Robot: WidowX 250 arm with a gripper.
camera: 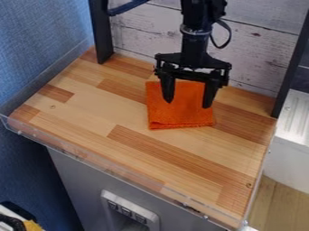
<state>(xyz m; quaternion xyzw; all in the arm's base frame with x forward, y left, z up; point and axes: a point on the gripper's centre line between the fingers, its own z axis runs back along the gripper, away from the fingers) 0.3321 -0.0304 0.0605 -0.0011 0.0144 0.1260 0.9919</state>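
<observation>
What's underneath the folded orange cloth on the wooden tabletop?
The folded orange cloth lies on the striped wooden tabletop, whose planks show around its edges. The cloth hides whatever is directly beneath it, so I can't tell if anything is there.

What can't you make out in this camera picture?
All in the camera view:
- Black arm: upper part cut off by the top edge.
- Orange cloth: patches behind the tool; underside hidden by its top.
- Whether tool and cloth touch: the slanted angle hides it.
- Yellow item: cut off by the bottom edge.
</observation>
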